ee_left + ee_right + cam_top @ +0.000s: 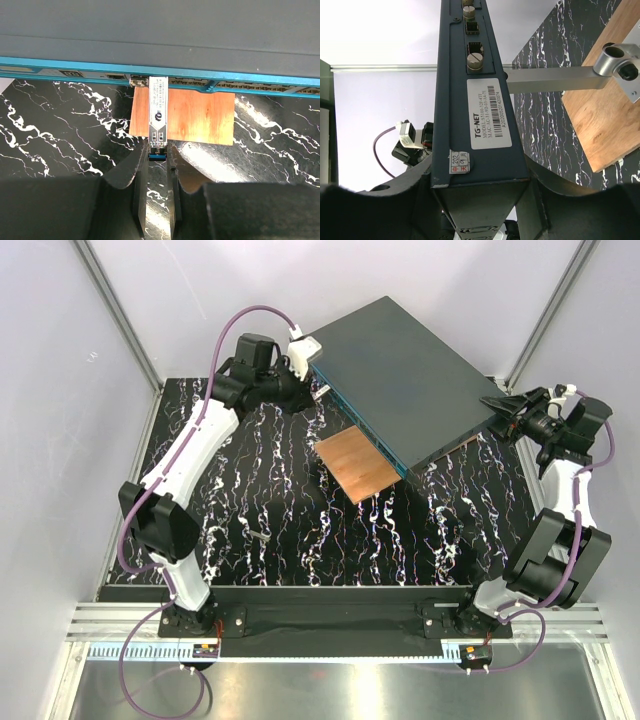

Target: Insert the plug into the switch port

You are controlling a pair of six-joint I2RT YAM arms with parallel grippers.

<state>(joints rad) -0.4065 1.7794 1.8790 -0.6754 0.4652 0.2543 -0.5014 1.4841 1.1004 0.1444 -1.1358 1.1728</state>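
The plug (pixel 158 112), a slim silver module with a blue tab at its near end, points straight at the teal-blue face (pixel 60 64) of the dark-grey switch box (pixel 400 355). Its far tip reaches the row of ports, beside an empty switch port (pixel 138 79); how deep it sits I cannot tell. My left gripper (pixel 157 150) is shut on the plug's near end, one finger on each side. My right gripper (pixel 480 186) is shut on the box's far right end (pixel 470 60), which fills the gap between its fingers.
A copper-brown square plate (pixel 358 465) lies on the black marbled table (pixel 250 490) under the box's front edge. A metal bracket (pixel 560 77) juts from the box's side. A small silver piece (pixel 258 536) lies loose mid-table. White walls enclose the cell.
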